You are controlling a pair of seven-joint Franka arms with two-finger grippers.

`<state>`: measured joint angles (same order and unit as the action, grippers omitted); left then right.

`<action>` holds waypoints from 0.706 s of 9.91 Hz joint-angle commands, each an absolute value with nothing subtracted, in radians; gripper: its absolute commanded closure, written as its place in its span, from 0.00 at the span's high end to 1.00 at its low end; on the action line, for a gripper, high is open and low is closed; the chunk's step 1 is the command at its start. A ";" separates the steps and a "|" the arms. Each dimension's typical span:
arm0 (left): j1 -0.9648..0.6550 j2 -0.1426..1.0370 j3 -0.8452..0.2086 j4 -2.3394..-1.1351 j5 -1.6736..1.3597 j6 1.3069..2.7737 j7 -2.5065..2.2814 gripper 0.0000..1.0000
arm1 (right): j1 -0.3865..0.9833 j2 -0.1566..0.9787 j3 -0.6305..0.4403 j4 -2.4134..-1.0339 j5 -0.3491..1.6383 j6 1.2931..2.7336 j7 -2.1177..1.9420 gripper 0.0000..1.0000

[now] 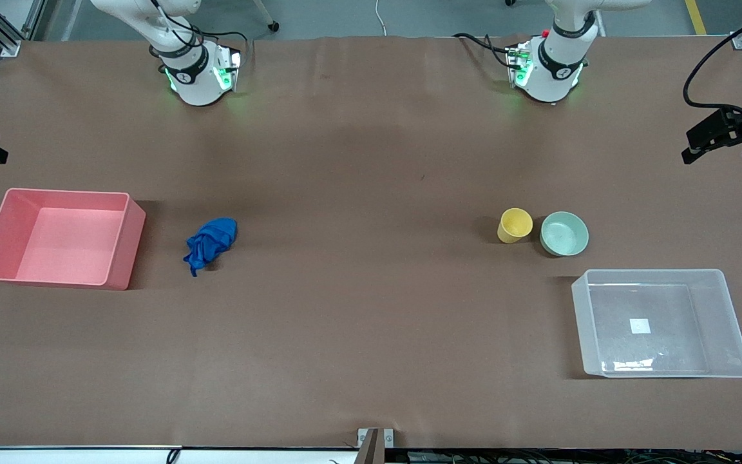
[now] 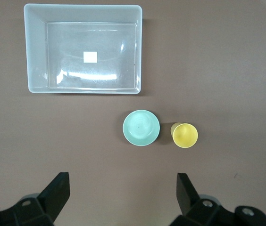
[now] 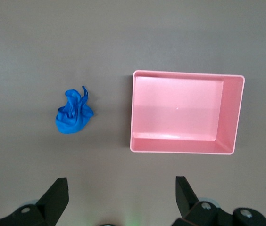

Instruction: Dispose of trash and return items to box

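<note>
The blue cloth wad (image 1: 210, 242) lies on the table beside the pink bin, toward the right arm's end; it also shows in the right wrist view (image 3: 73, 114). The yellow cup (image 1: 514, 225) and the mint-green bowl (image 1: 564, 233) stand upright side by side toward the left arm's end, also in the left wrist view: the bowl, the cup. The clear box (image 1: 661, 323) with its white label lies nearer the front camera than they do and holds nothing (image 2: 83, 48). My left gripper (image 2: 123, 175) is open and empty, high over bare table. My right gripper (image 3: 121, 179) is open and empty, high over bare table.
A pink rectangular bin (image 1: 60, 237) stands empty at the right arm's end of the table, also in the right wrist view (image 3: 186, 112). The brown table (image 1: 371, 309) carries nothing else. Both arm bases stand along its edge farthest from the front camera.
</note>
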<state>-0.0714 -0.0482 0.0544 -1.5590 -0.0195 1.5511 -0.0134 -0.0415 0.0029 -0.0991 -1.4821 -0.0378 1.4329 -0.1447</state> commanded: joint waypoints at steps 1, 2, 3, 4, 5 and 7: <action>-0.071 -0.057 0.051 -1.605 -0.026 1.572 -0.031 1.00 | -0.043 0.003 -0.092 -1.468 -0.046 1.382 -0.146 1.00; -0.071 -0.043 0.051 -1.586 -0.028 1.569 -0.031 1.00 | -0.046 0.003 -0.094 -1.468 -0.043 1.384 -0.144 1.00; -0.074 -0.037 0.049 -1.576 -0.026 1.569 -0.031 1.00 | -0.045 0.003 -0.094 -1.468 -0.043 1.381 -0.144 1.00; -0.071 -0.031 0.049 -1.574 -0.031 1.569 -0.031 1.00 | -0.044 0.003 -0.094 -1.468 -0.043 1.385 -0.149 1.00; -0.068 -0.015 0.054 -1.572 -0.035 1.569 -0.031 1.00 | -0.055 0.005 -0.098 -1.462 -0.019 1.391 -0.143 1.00; -0.071 0.001 0.057 -1.601 -0.025 1.620 -0.029 1.00 | -0.045 0.005 -0.095 -1.430 -0.009 1.399 -0.135 1.00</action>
<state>-0.0720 -0.0240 0.0559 -1.5616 -0.0196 1.5838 -0.0181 -0.0420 0.0032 -0.1007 -1.4569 -0.0211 1.4024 -0.1444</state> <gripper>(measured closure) 0.000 0.000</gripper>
